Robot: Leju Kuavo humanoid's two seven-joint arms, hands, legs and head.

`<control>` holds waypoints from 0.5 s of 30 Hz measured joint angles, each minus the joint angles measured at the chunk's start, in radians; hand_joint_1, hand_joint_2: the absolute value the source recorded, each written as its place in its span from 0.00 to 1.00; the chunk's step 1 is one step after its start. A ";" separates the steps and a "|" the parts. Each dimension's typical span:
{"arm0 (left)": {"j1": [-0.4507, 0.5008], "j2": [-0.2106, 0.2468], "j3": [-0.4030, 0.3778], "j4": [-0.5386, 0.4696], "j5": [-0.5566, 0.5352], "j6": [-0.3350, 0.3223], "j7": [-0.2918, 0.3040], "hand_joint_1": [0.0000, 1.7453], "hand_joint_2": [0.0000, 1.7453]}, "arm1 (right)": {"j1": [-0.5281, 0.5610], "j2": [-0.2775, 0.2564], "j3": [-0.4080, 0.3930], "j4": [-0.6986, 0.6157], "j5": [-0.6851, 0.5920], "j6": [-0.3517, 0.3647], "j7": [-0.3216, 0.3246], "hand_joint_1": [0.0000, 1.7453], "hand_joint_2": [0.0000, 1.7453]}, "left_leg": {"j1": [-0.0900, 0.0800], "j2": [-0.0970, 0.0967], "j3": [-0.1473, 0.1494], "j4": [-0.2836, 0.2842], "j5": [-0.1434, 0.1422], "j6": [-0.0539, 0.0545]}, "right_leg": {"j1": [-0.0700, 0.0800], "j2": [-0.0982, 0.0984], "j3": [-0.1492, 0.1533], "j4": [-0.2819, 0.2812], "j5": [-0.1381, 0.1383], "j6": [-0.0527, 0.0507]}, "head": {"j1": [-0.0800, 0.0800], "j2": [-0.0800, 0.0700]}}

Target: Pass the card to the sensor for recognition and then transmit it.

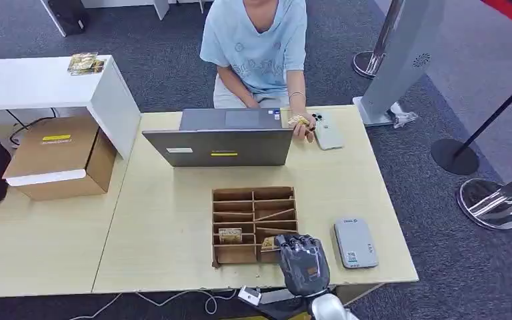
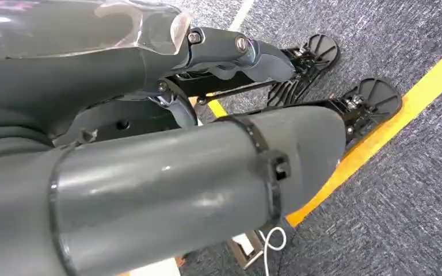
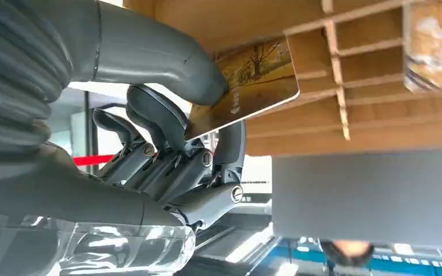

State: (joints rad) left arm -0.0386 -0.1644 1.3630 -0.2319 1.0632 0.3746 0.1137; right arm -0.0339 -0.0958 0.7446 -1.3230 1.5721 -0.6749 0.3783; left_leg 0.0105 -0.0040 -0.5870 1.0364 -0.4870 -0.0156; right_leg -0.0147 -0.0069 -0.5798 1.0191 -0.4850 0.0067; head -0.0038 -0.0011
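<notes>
Card [image 3: 247, 86] pinched betw. thumb and fingers of right hand [image 1: 303, 262], at the near right corner of the wooden tray [image 1: 254, 225]. Grey sensor [image 1: 355, 243] lies just right of the hand on the table [image 1: 167, 227]. Left hand [image 2: 149, 144] hangs over carpet; it's empty. Person [image 1: 260, 47] sits behind laptop [image 1: 223, 145].

Even, bright indoor light with soft shadows; wrist views are blurred up close, with glare.

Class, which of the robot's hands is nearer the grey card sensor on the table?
Right. The right hand is beside the sensor, pinching a card. The left hand hangs over carpet.
</notes>
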 joint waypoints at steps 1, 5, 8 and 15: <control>0.000 0.000 0.000 0.000 0.000 0.000 -0.001 0.00 0.00 | 0.010 0.007 -0.022 -0.015 0.000 -0.009 -0.026 1.00 1.00 | 0.000 0.000 0.000 0.000 0.000 0.000 | 0.000 0.000 0.000 0.000 0.000 0.000 | 0.000 0.000; -0.001 -0.001 0.000 0.000 0.000 -0.001 -0.008 0.00 0.00 | 0.048 0.036 -0.102 -0.078 -0.022 -0.015 -0.131 1.00 1.00 | 0.000 0.000 0.000 0.000 0.000 0.000 | 0.000 0.000 0.000 0.000 0.000 0.000 | 0.000 0.000; -0.001 -0.001 0.000 0.000 0.000 -0.001 -0.009 0.00 0.00 | 0.084 0.057 -0.156 -0.139 -0.076 -0.016 -0.215 1.00 1.00 | 0.000 0.000 0.000 0.000 0.000 0.000 | 0.000 0.000 0.000 0.000 0.000 0.000 | 0.000 0.000; -0.002 -0.003 0.000 0.000 0.000 0.018 -0.012 0.00 0.00 | 0.137 0.110 -0.237 -0.253 -0.232 -0.018 -0.440 1.00 1.00 | 0.000 0.000 0.000 0.000 0.000 0.000 | 0.000 0.000 0.000 0.000 0.000 0.000 | 0.000 0.000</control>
State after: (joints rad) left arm -0.0406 -0.1671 1.3630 -0.2316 1.0628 0.3922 0.1019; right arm 0.1034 0.0145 0.5077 -1.5763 1.3401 -0.6931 -0.0619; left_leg 0.0106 -0.0037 -0.5868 1.0364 -0.4870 -0.0156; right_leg -0.0145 -0.0067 -0.5798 1.0191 -0.4850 0.0067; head -0.0038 -0.0011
